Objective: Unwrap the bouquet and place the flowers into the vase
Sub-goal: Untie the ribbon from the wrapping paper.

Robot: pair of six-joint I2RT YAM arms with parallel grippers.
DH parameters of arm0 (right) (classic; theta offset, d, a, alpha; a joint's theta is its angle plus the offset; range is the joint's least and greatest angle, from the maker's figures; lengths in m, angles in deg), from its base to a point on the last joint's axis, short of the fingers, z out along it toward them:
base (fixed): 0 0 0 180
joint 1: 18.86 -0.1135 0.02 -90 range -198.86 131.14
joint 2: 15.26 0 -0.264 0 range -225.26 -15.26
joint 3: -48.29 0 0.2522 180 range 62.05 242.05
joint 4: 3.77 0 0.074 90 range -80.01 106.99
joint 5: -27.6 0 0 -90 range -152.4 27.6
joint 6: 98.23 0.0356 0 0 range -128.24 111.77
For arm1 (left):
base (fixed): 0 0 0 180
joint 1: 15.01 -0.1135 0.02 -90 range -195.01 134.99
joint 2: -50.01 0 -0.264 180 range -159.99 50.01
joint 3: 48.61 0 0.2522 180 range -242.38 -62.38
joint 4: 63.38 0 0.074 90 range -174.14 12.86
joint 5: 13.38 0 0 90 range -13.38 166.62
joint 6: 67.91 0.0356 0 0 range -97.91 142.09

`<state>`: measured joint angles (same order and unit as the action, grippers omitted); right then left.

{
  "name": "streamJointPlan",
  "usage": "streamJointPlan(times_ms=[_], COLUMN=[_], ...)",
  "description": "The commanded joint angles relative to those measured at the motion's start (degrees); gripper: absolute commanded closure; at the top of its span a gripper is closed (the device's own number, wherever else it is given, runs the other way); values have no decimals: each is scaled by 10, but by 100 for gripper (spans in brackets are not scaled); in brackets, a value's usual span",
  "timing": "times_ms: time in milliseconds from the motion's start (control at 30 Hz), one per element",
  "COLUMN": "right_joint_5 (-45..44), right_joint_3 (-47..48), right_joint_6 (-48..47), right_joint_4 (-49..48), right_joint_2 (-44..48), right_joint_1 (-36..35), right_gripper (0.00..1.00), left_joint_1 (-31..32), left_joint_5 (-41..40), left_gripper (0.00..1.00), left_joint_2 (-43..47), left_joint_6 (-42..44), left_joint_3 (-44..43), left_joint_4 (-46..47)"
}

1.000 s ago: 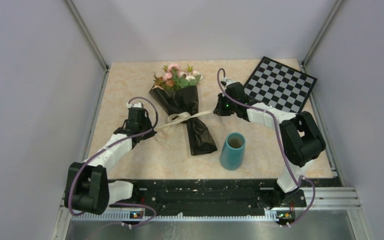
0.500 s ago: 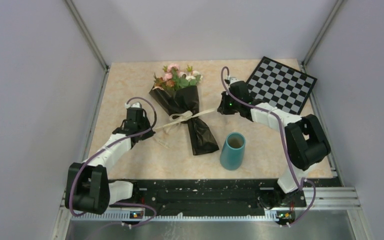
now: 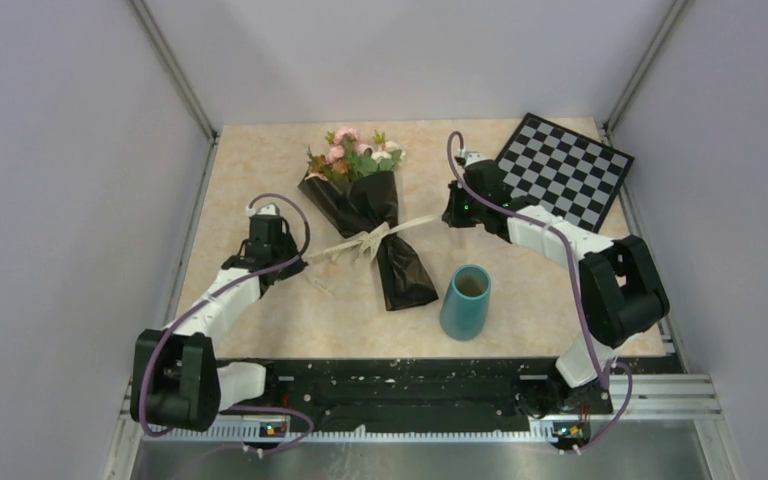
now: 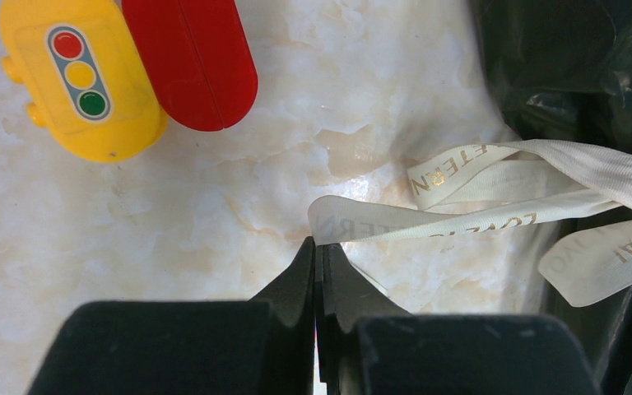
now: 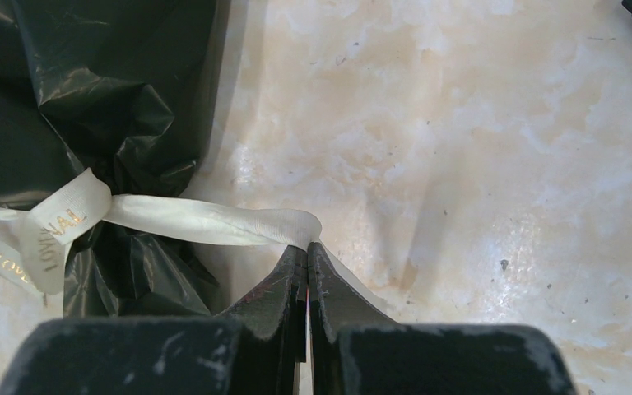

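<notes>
Left gripper (image 4: 316, 247) pinched tight on one ribbon (image 4: 461, 216) end, right gripper (image 5: 306, 251) clamped on the other! Bouquet (image 3: 375, 215) lay between them on the table (image 3: 260, 160), wrapped in black paper; vase (image 3: 466, 303) stood upright near its stem end.

Glossy crinkled black paper round bouquet (image 3: 365, 205); ribbon (image 4: 461, 224) cream woven cloth; table (image 3: 260, 170) smooth marble-look; vase (image 3: 465, 312) matt.

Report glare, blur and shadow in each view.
Top external: even, soft light, no hard shadows, vase sharp. Left wrist: ribbon lettering crisp, left pincer a near-black shape with little detail. Right wrist: bright highlights on the black paper, a pale sheen on the table.
</notes>
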<state>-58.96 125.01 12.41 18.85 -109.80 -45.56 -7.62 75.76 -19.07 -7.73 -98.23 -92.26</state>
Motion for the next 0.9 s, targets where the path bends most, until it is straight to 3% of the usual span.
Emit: streamJointPlan(times_ms=[0, 867], right_joint_5=[-29, -30], right_joint_3=[6, -21], right_joint_6=[-12, -18], right_joint_4=[1, 8], right_joint_2=[34, 67], right_joint_1=[17, 78], right_gripper=[100, 100], left_joint_1=[-11, -50], left_joint_5=[-8, -14], left_gripper=[100, 100], left_joint_2=[18, 52], left_joint_6=[11, 19], left_joint_3=[4, 8], left_joint_4=[-4, -28])
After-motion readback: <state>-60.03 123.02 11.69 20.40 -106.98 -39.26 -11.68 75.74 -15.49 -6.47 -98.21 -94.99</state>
